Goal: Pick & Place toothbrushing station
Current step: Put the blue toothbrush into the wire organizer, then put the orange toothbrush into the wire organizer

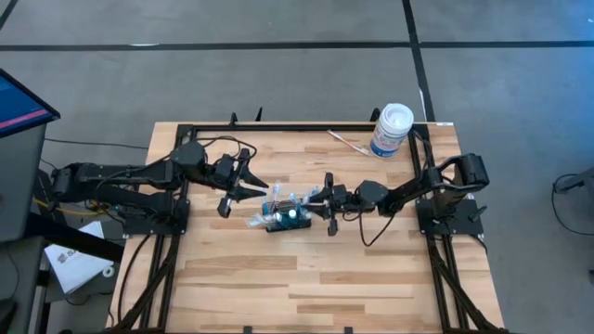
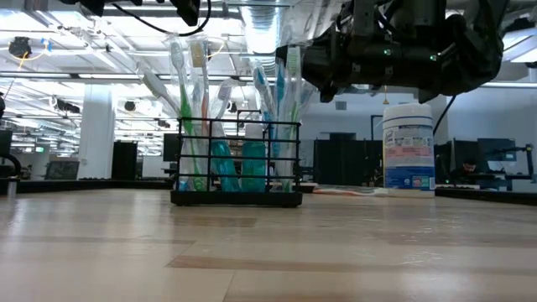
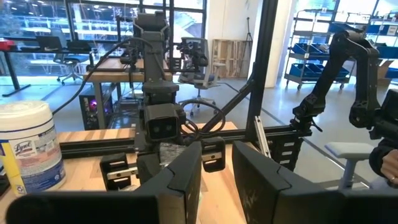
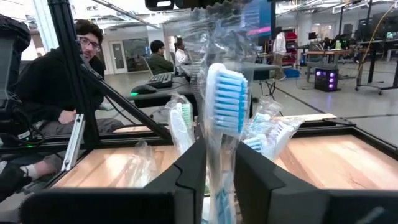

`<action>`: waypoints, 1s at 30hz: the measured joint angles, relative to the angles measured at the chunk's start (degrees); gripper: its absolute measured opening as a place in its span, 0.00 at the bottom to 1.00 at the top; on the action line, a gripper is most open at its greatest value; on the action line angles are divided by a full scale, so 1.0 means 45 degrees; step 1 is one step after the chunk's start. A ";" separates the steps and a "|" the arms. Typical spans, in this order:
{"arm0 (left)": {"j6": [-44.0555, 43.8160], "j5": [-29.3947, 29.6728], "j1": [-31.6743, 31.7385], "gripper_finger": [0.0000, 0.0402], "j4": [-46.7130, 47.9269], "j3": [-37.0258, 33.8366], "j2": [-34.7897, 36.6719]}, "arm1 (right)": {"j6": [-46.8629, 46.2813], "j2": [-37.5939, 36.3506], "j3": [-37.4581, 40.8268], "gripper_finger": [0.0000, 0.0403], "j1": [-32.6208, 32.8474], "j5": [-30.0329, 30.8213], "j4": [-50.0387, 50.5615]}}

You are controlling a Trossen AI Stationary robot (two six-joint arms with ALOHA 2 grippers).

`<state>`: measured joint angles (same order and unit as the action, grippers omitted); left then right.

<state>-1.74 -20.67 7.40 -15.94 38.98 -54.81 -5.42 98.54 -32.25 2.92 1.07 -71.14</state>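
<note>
Pale plank table (image 1: 371, 269) at centre frame carries the black wire-mesh toothbrushing station (image 1: 287, 219); right gripper (image 1: 327, 203) opens around a plastic-wrapped toothbrush (image 4: 225, 124), left gripper (image 1: 249, 187) slightly parted, empty.

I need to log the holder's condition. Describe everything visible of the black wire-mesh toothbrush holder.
The holder is a small black wire-mesh rectangular rack, standing upright and flat on the wooden table near its middle. Its compartments hold wrapped toothbrushes, bristles upward. The right tool is at its side, its fingers either side of one wrapped brush.

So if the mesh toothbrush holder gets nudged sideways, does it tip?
Possibly: the toothbrushes stand far above the black wire-mesh holder, so it looks top-heavy. Its flat base on the table may just slide. The loose brushes would likely rattle.
</note>
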 joint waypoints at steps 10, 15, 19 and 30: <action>0.0006 0.0039 0.0005 0.21 -0.0373 -0.0432 -0.0097 | 0.0171 -0.0005 0.0000 0.35 0.0000 0.0008 0.0408; 0.0004 0.0039 0.0005 0.21 -0.1142 -0.1001 -0.0078 | 0.0337 -0.0118 0.0000 0.42 -0.0005 0.0058 0.0411; 0.0002 0.0039 0.0005 0.21 -0.1227 -0.1044 -0.0092 | 0.0588 -0.0673 0.0000 0.43 -0.0015 0.0067 0.0531; 0.0000 0.0034 0.0005 0.21 -0.1350 -0.1044 -0.0092 | 0.1256 -0.4057 -0.0005 0.35 -0.0023 0.0632 0.4315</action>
<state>-1.74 -20.51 7.42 -22.02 34.28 -55.22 0.23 80.29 -32.27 2.81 3.91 -51.72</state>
